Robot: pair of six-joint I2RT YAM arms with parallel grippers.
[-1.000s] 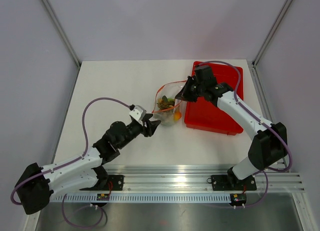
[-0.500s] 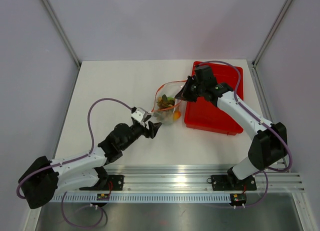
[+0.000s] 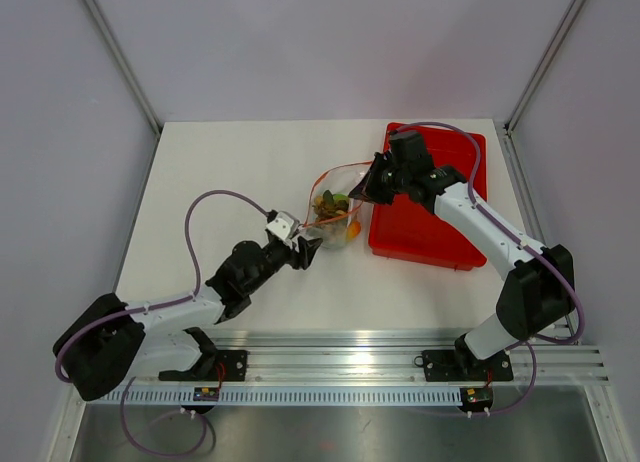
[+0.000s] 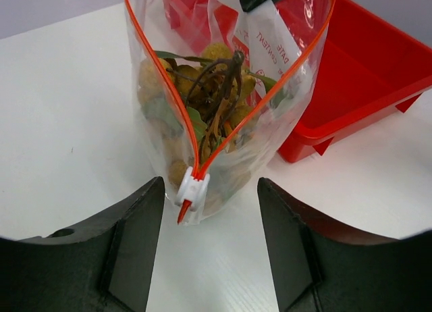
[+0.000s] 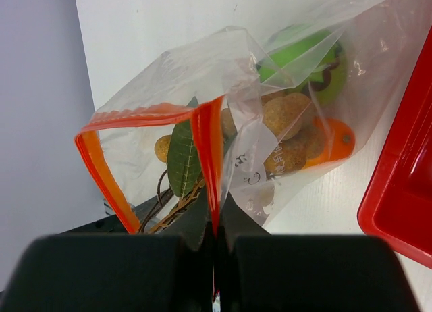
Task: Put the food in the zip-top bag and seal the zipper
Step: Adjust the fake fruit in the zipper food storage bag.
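Zip-top bag (image 3: pixel 335 218): on surface (image 3: pixel 230 172), just beside red tray (image 3: pixel 430 227), mouth open. Contents: tan-brown ball bunch (image 4: pixel 217 79), green fruit (image 5: pixel 304 62), mango (image 5: pixel 332 144). Right claw (image 5: pixel 214 234) pinches zipper strip (image 5: pixel 206 143); left claw (image 4: pixel 210 194) wide, flanking white slider (image 4: pixel 192 189), not touching it.

Bright, even, diffuse light falls from above. In the top view the white worktop (image 3: pixel 240 182) is almost shadowless, with only faint soft shade under the arms. The brushed metal strip (image 3: pixel 330 422) at the near edge carries a dull sheen.

From the left wrist, the clear crinkly plastic bag (image 4: pixel 223 123) is sharp and flecked with small white glints. The red rectangular plastic tray (image 4: pixel 364 82) throws a soft dark shadow beneath its rim. The black fingers (image 4: pixel 128 251) of the left hand (image 4: pixel 210 190) look dark and slightly soft.

From the right wrist, the right hand (image 5: pixel 214 221) is a blurred black mass close to the lens, while the film above it is in focus.
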